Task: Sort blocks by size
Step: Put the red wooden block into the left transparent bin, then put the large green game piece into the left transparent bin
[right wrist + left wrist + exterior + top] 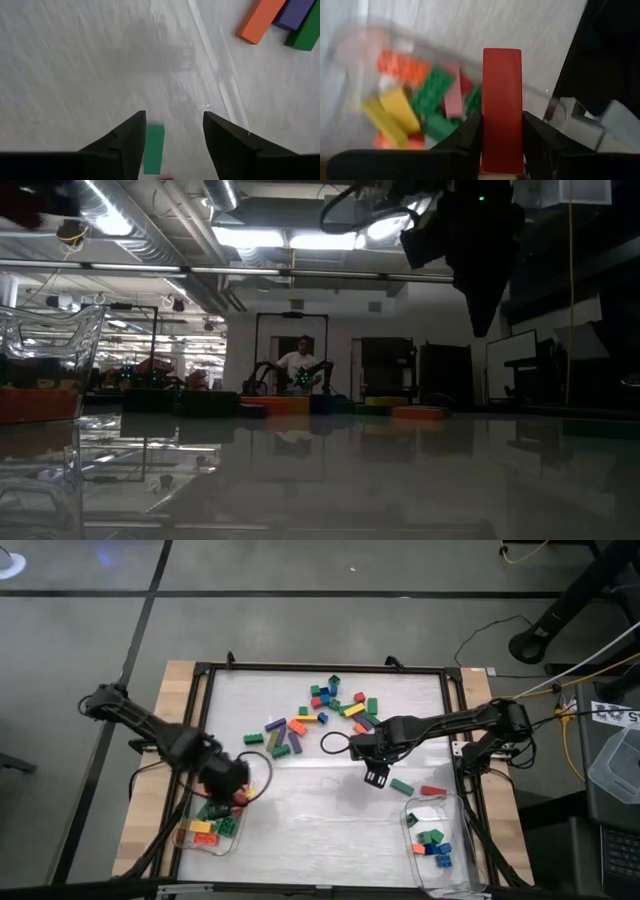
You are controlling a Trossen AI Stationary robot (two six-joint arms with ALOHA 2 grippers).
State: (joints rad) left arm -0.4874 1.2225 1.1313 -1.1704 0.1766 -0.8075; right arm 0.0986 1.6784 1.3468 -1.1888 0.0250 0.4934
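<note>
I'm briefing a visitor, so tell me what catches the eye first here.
A scatter of bright blocks lies at the far middle of the white table. The left gripper holds a long red block over the near-left clear tub, which holds long blocks. The right gripper hangs open above a green block.

held block (502, 110): was red
loose block (153, 148): was green
tub blocks (415, 110): were orange, yellow, green, pink
fingers (227, 145): were dark
</note>
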